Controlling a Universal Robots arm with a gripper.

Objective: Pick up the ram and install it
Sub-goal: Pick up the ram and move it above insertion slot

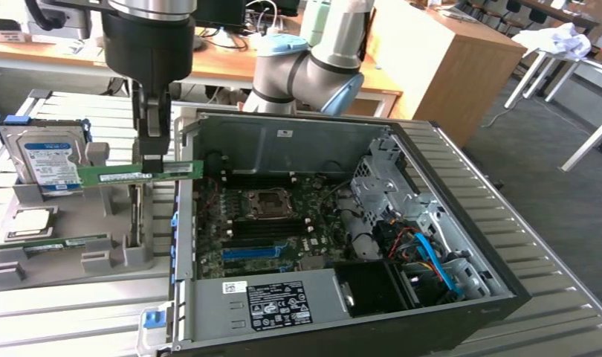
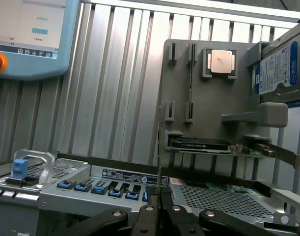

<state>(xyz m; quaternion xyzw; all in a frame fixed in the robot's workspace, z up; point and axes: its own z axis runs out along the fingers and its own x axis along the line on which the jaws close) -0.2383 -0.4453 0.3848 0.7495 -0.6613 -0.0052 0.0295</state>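
1. computer case (image 1: 281, 141) – open, motherboard (image 1: 281, 223) facing up, fills the 3 o'clock half of the exterior view. Step in hand, as judged: carrying the ram (image 1: 113, 175) from the holder side to the board. To do it well: keep the stick level with its long edge down, high enough to pass the wall at the case's 9 o'clock, and parallel to the slot. Can't tell which slot is meant
2. grey holder (image 1: 43, 268) – just beside the case at its 9 o'clock. The ram hangs above it, not touching, with one end reaching the case wall. Can't tell if that end is over the wall or just short of it
3. teach pendant (image 2: 29, 34) – wrist view, well apart from the ram, no obstacle
4. gripper (image 1: 152, 162) – clamped on the ram from above, slightly toward its case-side end. In the wrist view the stick is edge-on between the fingers (image 2: 146, 221) and straight. Grip judged firm enough, low swing risk
5. hard drive (image 1: 43, 160) – upright in the holder at 9 o'clock of the ram, near its far end. Judged the likeliest thing to clip if the stick yaws
6. blue cables (image 1: 428, 249) – inside the case at 4 o'clock of the board, well apart
7. second memory stick (image 1: 58, 244) – lying in the holder at 7 o'clock of the ram
8. processor (image 1: 31, 220) – in a holder pocket between the hard drive and the second stick
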